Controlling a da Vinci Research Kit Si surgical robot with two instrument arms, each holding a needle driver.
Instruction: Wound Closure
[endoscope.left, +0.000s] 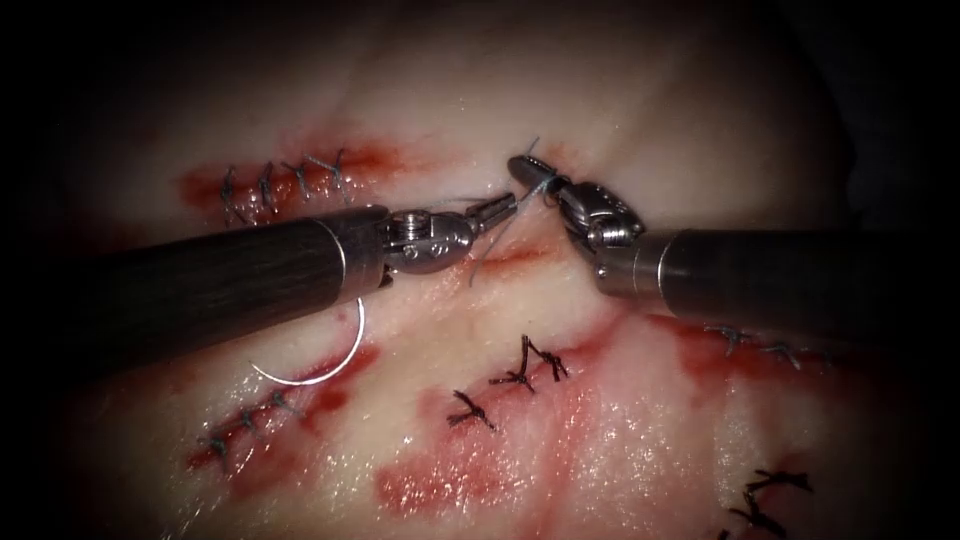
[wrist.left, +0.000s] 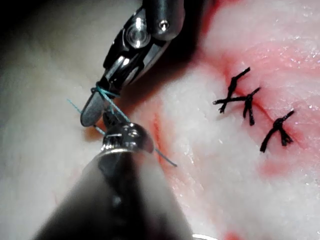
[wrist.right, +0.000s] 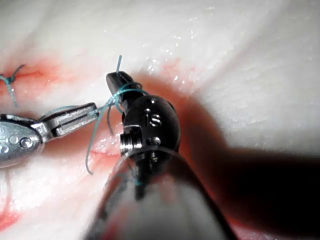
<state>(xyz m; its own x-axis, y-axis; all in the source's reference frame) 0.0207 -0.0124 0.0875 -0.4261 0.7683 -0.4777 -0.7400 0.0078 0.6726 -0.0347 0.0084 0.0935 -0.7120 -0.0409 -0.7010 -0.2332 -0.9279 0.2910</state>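
Right, endoscope: left tool (endoscope.left: 497, 208) jaws pinch the thread (endoscope.left: 500, 240), which is wound round the right tool (endoscope.left: 525, 170), jaws apparently closed; needle (endoscope.left: 330, 365) lies free on the tissue (endoscope.left: 620, 430), left of the cut (endoscope.left: 515, 255). Left wrist: turns sit on the right tool's jaws, likely for a knot. Right wrist: same wrap, tail hanging over the cut.

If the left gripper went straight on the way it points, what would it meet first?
Probably the right gripper, thread wound around it, close ahead of the left gripper; depth between them is unclear.
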